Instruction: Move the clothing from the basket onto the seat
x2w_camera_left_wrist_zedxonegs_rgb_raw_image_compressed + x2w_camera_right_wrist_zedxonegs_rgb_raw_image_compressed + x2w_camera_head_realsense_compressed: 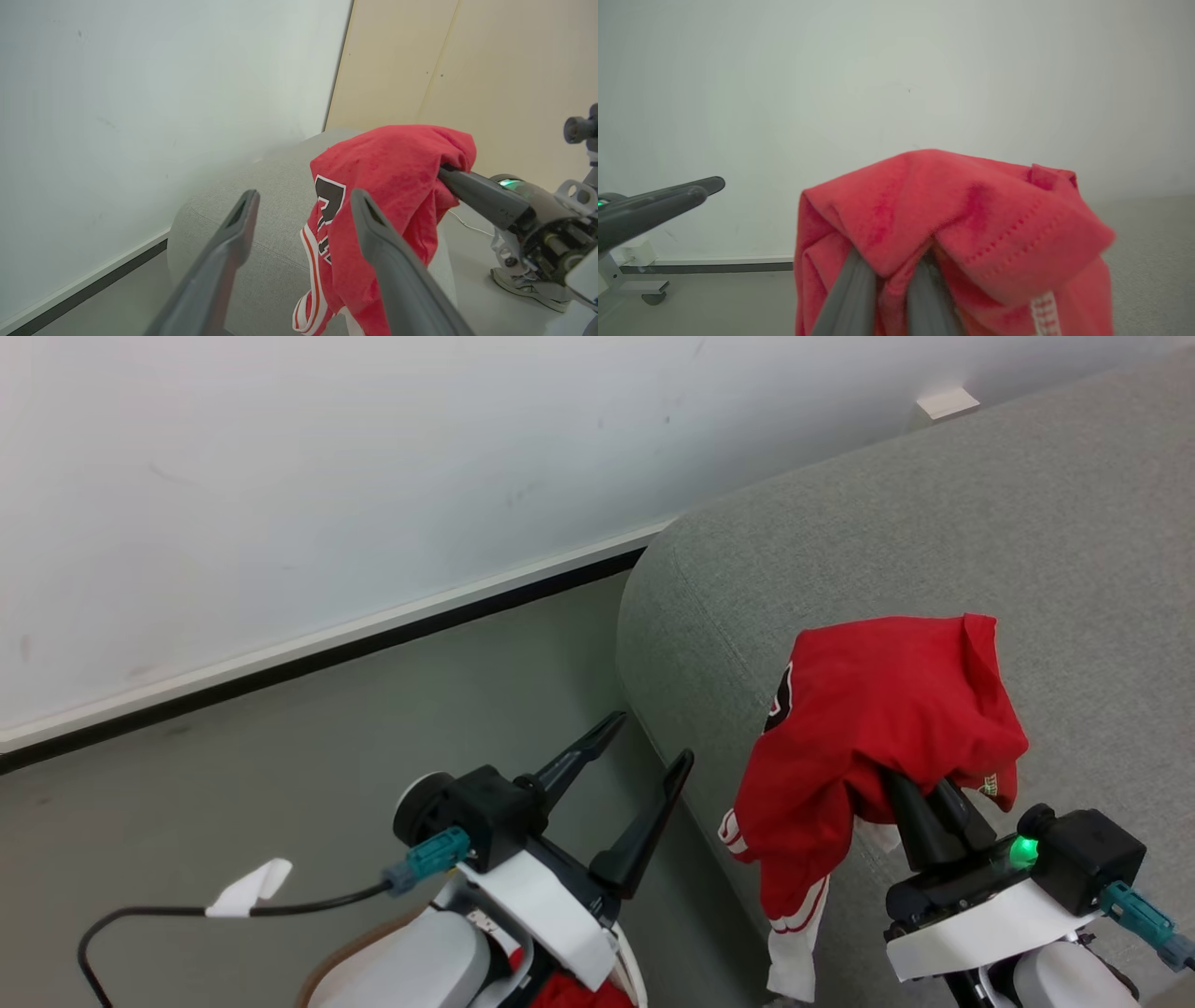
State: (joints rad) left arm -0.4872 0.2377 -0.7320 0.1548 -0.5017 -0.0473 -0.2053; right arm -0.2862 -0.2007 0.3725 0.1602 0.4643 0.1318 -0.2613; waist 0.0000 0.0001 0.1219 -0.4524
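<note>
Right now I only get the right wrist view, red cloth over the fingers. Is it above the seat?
Observer: Yes, the right gripper holds the clothing over the seat, at its rounded edge, one end hanging down the side.
Operator: Whose dark finger is at my left?
Observer: The left gripper, open and empty, over the floor beside the seat.
Operator: More to fetch?
Observer: Likely: red fabric shows beneath the left arm, at the head view's bottom edge.

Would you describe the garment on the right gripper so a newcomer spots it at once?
Start at the big grey seat. Over its rounded edge the right gripper holds a bright red jersey. White striped trim and a black mark distinguish it.
</note>
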